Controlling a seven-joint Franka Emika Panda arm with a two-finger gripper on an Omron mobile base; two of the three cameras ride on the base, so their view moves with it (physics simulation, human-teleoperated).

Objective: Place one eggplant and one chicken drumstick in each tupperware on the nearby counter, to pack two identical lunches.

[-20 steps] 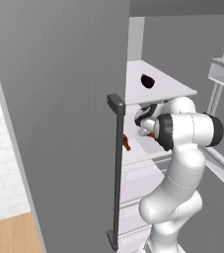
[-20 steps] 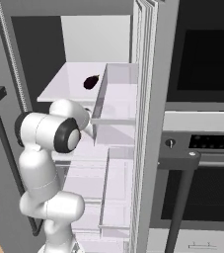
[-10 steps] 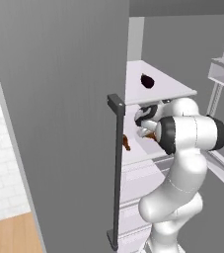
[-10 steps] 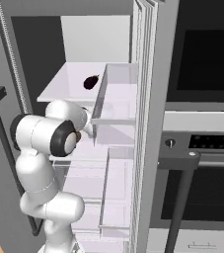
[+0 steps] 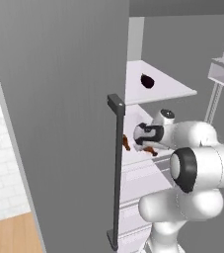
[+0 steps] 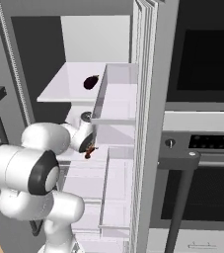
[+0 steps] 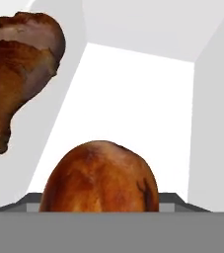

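Note:
Inside the open fridge, my gripper reaches onto the middle shelf. One chicken drumstick, reddish-brown, sits thick end up right between the jaws and hides the fingertips; the jaws look shut on it. From the bases it shows just under the hand. A second chicken drumstick lies to the left on the same shelf. A dark purple eggplant rests on the shelf above. The tupperwares and the counter are out of view.
The grey fridge door with its dark bar handle stands open close on the left. The other door's clear shelf bins hang on the right of the arm. A black oven front lies further right. White fridge walls close in around the hand.
The hand has drawn back toward the front edge of the middle shelf and the elbow has dropped. The jaws have narrowed around the nearer drumstick. The eggplant has not moved.

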